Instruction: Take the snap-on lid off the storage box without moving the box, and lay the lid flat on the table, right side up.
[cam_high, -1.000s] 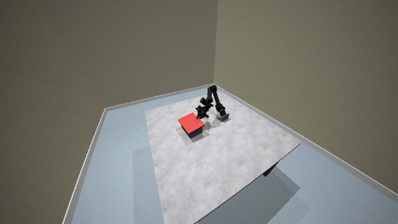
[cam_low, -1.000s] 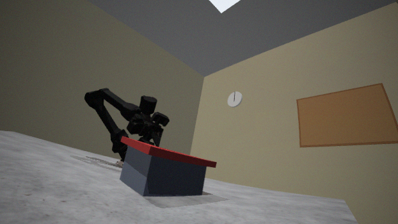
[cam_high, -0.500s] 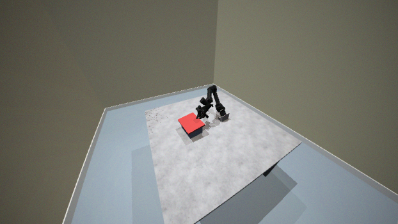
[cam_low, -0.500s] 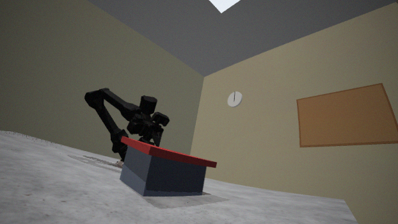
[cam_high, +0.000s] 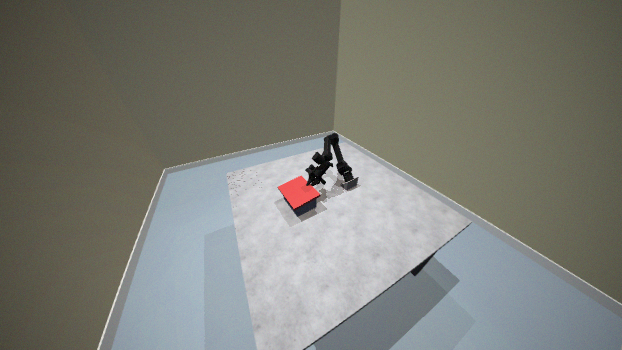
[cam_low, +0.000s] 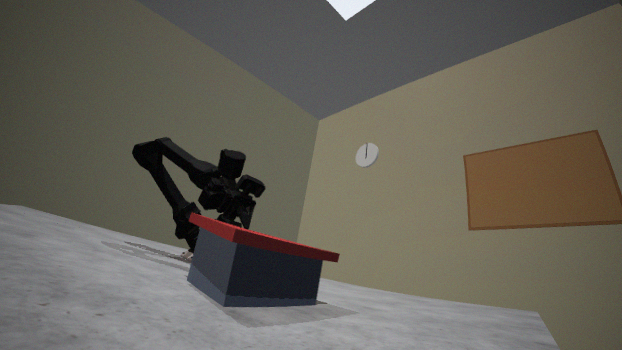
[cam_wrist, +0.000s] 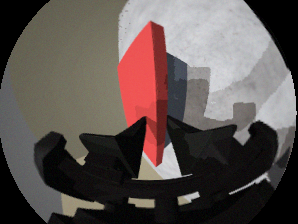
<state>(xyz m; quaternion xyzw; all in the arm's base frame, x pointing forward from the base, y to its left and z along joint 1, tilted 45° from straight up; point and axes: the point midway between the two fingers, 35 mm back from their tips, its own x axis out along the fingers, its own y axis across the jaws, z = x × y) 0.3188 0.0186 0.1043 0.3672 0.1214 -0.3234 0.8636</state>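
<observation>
The red lid (cam_high: 296, 194) (cam_low: 280, 245) (cam_wrist: 139, 75) lies right side up on top of the dark blue box (cam_high: 305, 207) (cam_low: 275, 275) (cam_wrist: 177, 87) and overhangs its sides. I see no gap between them on the visible sides. The box stands on the table. My gripper (cam_high: 308, 183) (cam_low: 237, 223) (cam_wrist: 155, 118) is shut on the lid's edge on the arm's side, with one finger on the lid's top and the other under its rim. The lid hides the lower fingertip in the top and exterior views.
The box stands on the grey-white table (cam_high: 350, 250) (cam_low: 100, 295), in front of the arm's base (cam_high: 349, 183). The table's left edge is beyond the box in the top view. A clock and an orange board hang on the wall.
</observation>
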